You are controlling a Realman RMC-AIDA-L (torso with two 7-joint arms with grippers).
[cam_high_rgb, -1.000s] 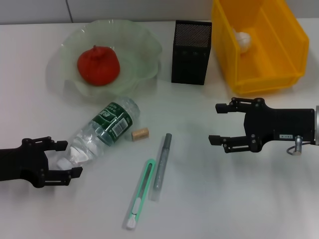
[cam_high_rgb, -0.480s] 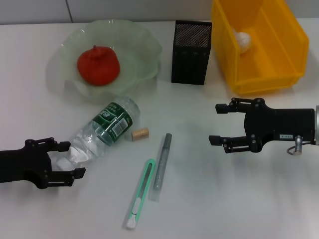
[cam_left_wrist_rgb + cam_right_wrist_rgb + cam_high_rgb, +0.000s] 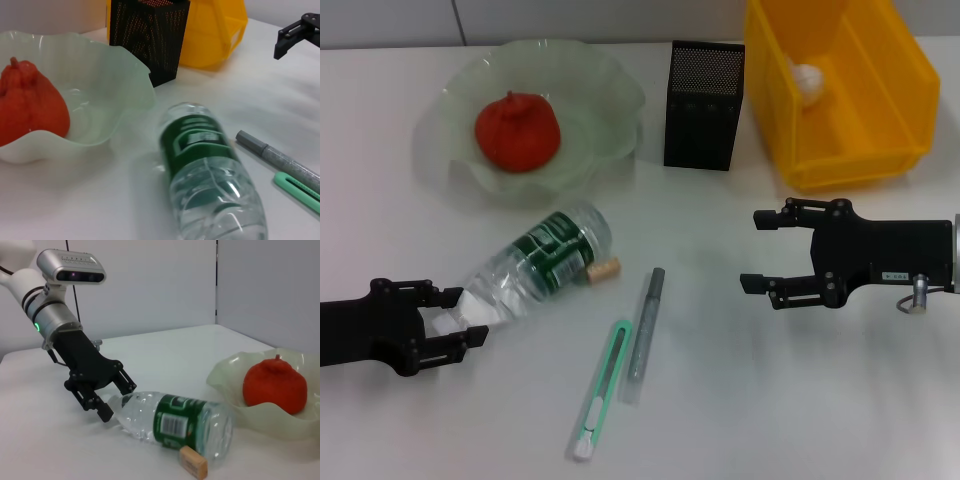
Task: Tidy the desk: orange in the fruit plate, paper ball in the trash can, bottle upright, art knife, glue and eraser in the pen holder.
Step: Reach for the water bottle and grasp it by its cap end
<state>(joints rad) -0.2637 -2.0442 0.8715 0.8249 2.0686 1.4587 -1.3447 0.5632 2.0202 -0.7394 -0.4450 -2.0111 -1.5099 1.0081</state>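
The clear bottle with a green label lies on its side, and my left gripper is shut on its neck at the front left. The right wrist view shows that left gripper clamped around the neck of the bottle. The orange rests in the pale green fruit plate. A tan eraser lies against the bottle's base. The grey glue stick and green art knife lie side by side. The paper ball sits in the yellow trash can. My right gripper hovers open at the right.
The black mesh pen holder stands at the back between the plate and the trash can. In the left wrist view the bottle lies close to the plate's rim, with the glue and knife beside it.
My left gripper has closed on the bottle's neck, and the bottle's base has swung toward the eraser. The right arm has not moved.
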